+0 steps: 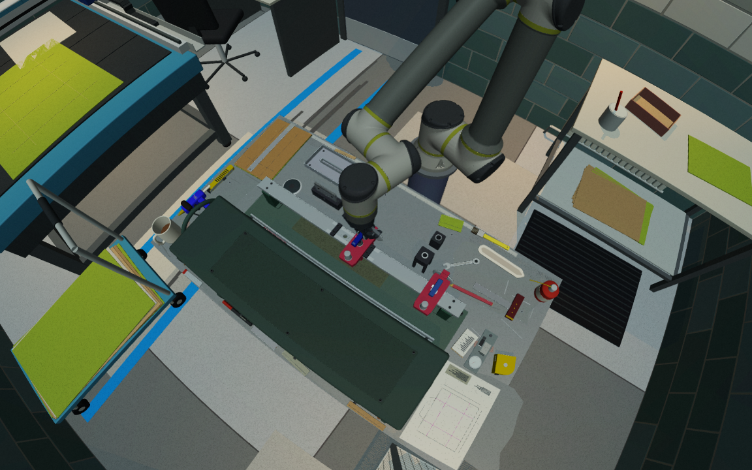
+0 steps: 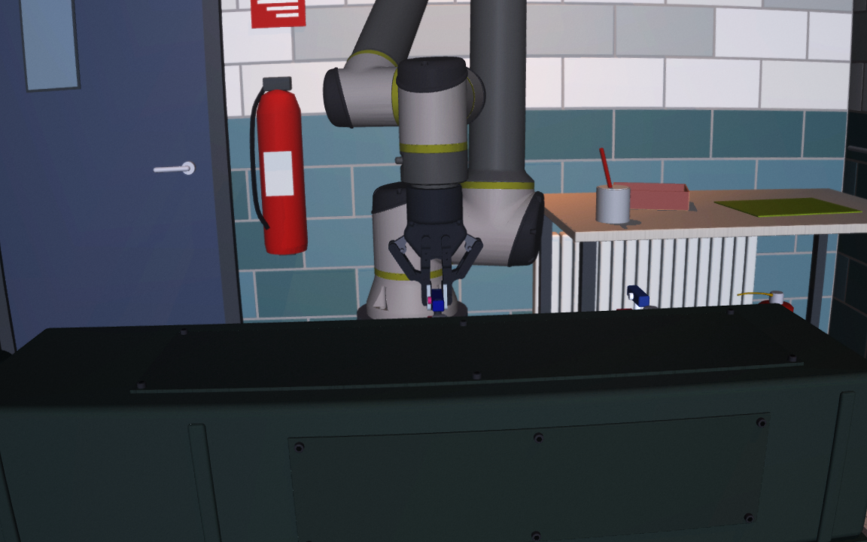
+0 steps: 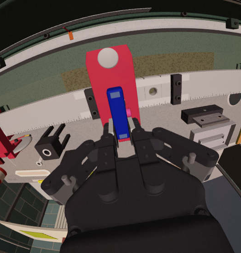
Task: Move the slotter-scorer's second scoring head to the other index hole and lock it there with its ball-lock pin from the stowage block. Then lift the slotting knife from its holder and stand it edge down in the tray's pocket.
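Observation:
My gripper (image 3: 120,132) points straight down over the grey rail (image 1: 367,257). Its fingers are closed on the blue handle (image 3: 118,112) of the red scoring head (image 3: 112,82) (image 1: 357,250), one finger on each side of it. The head sits across the rail beside a black stop. An open index hole (image 3: 153,91) shows in the rail to the right of the head in the wrist camera. A pink pin tip (image 3: 128,112) pokes out by the handle. Another red head (image 1: 436,290) sits further along the rail. Two black blocks (image 1: 430,248) stand on the bench behind the rail. The knife holder (image 3: 204,115) and the pocket tray (image 3: 212,137) lie on the bench's left part.
The dark green machine housing (image 1: 309,310) runs along the rail's front side and hides the bench from the second side camera. A wrench (image 1: 462,264), a red pen (image 1: 472,294) and a red-capped bottle (image 1: 546,290) lie on the bench's right part.

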